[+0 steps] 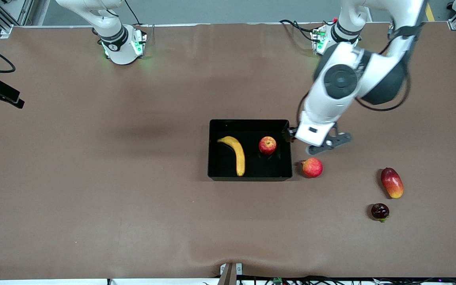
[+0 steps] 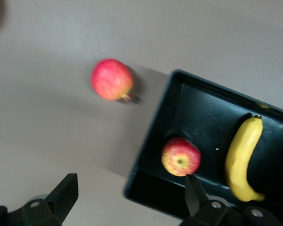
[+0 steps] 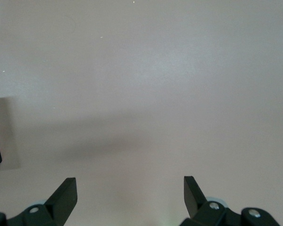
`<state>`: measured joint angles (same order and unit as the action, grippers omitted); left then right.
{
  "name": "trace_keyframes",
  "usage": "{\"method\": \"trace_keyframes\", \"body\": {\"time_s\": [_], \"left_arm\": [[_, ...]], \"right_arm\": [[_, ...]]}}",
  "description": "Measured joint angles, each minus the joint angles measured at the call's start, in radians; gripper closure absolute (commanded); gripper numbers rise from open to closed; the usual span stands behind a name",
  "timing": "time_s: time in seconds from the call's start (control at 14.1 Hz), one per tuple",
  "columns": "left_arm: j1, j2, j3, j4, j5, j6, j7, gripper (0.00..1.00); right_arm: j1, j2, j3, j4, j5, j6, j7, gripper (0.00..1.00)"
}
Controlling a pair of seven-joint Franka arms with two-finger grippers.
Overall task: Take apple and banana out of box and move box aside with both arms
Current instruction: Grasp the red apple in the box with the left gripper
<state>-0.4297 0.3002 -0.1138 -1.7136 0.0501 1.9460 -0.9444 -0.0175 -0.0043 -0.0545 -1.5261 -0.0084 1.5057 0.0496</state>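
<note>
Two fruits: apple (image 1: 267,145) and banana (image 1: 235,154) lie in box (image 1: 250,176), frame centre.
Left end effector (image 2: 129,200): wide open, empty, over box's edge.
Right end effector (image 3: 129,197): open, empty, waiting.
Advice: centre over apple, descend straight.

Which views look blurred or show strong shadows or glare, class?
Front view: sharp, with a broad soft shadow on the table beside the box. Left wrist view: blurred, the apple and banana soft-edged, faint sheen on the box's inner wall. Right wrist view: even light, one diffuse shadow band.
</note>
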Motion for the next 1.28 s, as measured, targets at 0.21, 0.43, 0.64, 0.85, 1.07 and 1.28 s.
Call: {"method": "trace_keyframes", "body": {"time_s": [0.21, 0.43, 0.64, 0.85, 1.07, 1.28], "left_arm": [[-0.067, 0.079, 0.000, -0.014, 0.000, 0.101, -0.169, 0.00], [-0.103, 0.164, 0.001, -0.019, 0.000, 0.189, -0.276, 0.00], [-0.119, 0.229, 0.003, -0.021, 0.003, 0.234, -0.302, 0.00], [-0.117, 0.279, 0.007, -0.028, 0.038, 0.256, -0.303, 0.00], [-0.115, 0.326, 0.009, -0.030, 0.045, 0.286, -0.304, 0.34], [-0.116, 0.338, 0.009, -0.028, 0.045, 0.294, -0.304, 1.00]], "right_arm": [[0.000, 0.000, 0.000, 0.000, 0.000, 0.000, 0.000, 0.00], [0.000, 0.000, 0.000, 0.000, 0.000, 0.000, 0.000, 0.00], [0.000, 0.001, 0.001, 0.000, 0.000, 0.000, 0.000, 0.00], [0.000, 0.002, 0.001, 0.000, 0.000, 0.000, 0.000, 0.00], [0.003, 0.012, 0.006, 0.000, 0.001, 0.000, 0.000, 0.00], [0.018, 0.032, 0.009, -0.001, 0.001, 0.000, 0.000, 0.00]]}}
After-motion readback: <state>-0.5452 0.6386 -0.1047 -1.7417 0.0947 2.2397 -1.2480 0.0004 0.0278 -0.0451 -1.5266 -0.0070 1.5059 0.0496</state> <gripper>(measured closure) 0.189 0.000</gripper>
